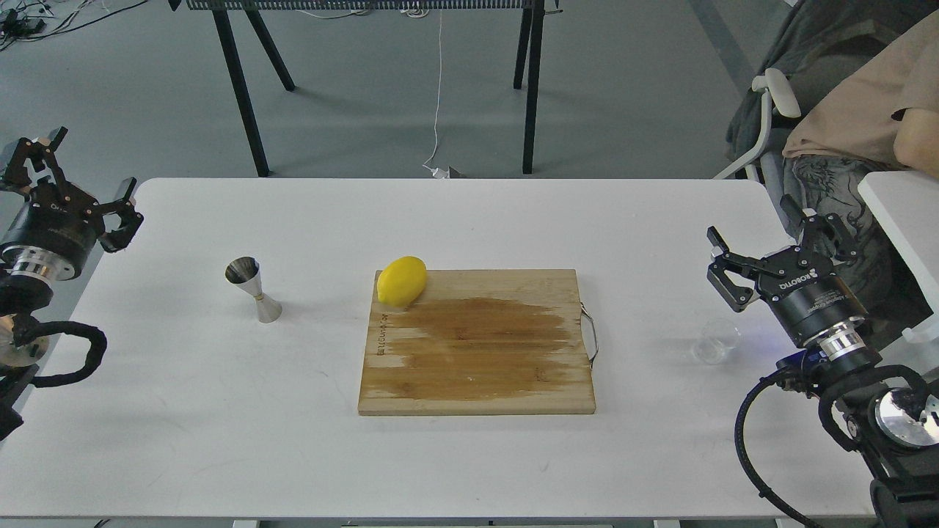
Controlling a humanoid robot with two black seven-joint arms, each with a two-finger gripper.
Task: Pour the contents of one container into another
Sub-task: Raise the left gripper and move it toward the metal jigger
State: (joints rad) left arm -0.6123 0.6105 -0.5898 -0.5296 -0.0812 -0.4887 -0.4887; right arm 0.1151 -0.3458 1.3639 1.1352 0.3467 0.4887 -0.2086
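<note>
glass cup point(715, 350) near wide right hand point(770, 238); board point(477, 345), lemon point(401, 281) right of jigger point(253, 288); left hand point(84, 165) wide.

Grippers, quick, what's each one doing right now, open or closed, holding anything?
Left gripper: open, holding nothing, out past the table's left edge.
Right gripper: open, holding nothing, just behind the glass cup.

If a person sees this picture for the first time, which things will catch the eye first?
The bright yellow lemon stands out first, lying on the far left corner of the wooden cutting board at the table's centre. Next come the shiny steel jigger, upright left of the board, and the two open black grippers, left and right, at the table's sides.
</note>
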